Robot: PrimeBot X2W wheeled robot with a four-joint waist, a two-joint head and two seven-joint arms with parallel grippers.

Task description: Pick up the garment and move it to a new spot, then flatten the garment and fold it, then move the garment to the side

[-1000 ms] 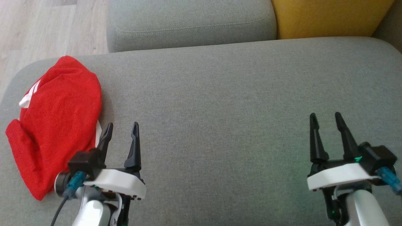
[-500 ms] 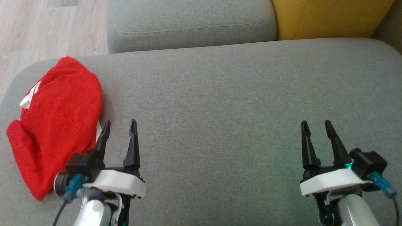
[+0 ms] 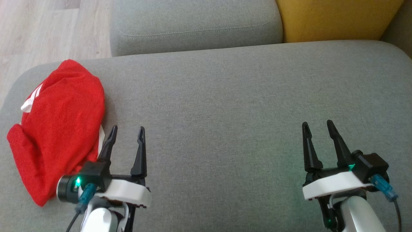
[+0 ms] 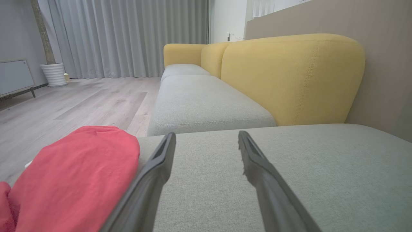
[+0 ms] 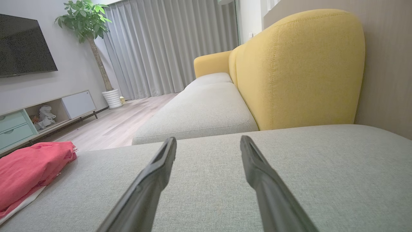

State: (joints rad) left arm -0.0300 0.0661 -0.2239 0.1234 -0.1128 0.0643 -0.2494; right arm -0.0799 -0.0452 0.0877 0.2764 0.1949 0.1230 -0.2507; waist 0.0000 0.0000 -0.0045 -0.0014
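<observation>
The garment point(image 3: 59, 125), red with white trim, lies folded in a bundle at the left end of the grey sofa seat point(image 3: 225, 106). It shows at the lower left in the left wrist view point(image 4: 74, 177) and at the far left in the right wrist view point(image 5: 29, 170). My left gripper point(image 3: 127, 132) hovers open just right of the garment's near edge, with nothing between its fingers. My right gripper point(image 3: 317, 127) is open and empty over the seat's right part, far from the garment.
A second grey seat cushion point(image 3: 193, 25) adjoins at the back, with a yellow backrest point(image 3: 338, 17) to its right. Wooden floor point(image 3: 38, 29) lies beyond the seat's left end. A TV cabinet point(image 5: 38, 112) and a potted plant point(image 5: 90, 25) stand across the room.
The right gripper has drawn back towards me and shifted left. The left gripper stays beside the garment, barely moved. The garment has not moved.
</observation>
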